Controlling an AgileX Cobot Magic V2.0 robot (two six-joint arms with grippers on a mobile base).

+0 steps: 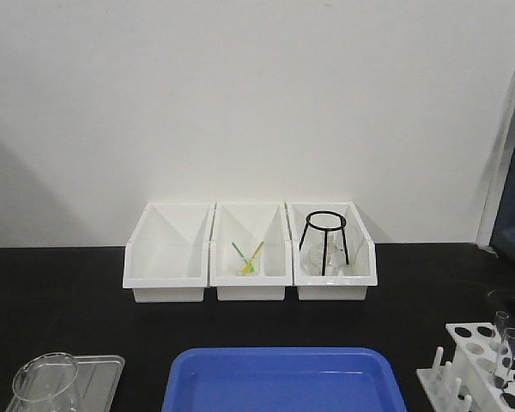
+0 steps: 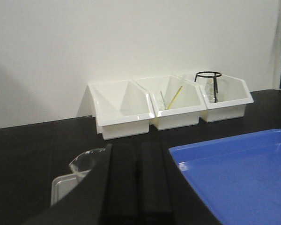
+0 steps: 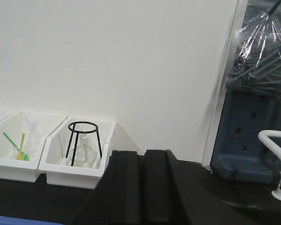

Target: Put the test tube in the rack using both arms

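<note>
The white rack [image 1: 485, 365] stands at the table's front right corner, partly cut off by the frame edge. Two clear test tubes [image 1: 503, 345] stand upright in its holes. Neither arm shows in the front view. In the left wrist view my left gripper [image 2: 138, 146] is shut, its black fingers pressed together with nothing between them, low over the black table between a glass beaker [image 2: 85, 161] and the blue tray [image 2: 239, 173]. My right gripper [image 3: 142, 153] is also shut and empty, pointing toward the back wall. The rack and tubes are out of both wrist views.
Three white open-front bins [image 1: 251, 279] line the back wall; the middle one holds green and yellow sticks, the right one a black wire tripod [image 1: 325, 240] over a flask. A beaker [image 1: 45, 382] sits on a grey tray at front left. A white tap [image 3: 275, 157] stands far right.
</note>
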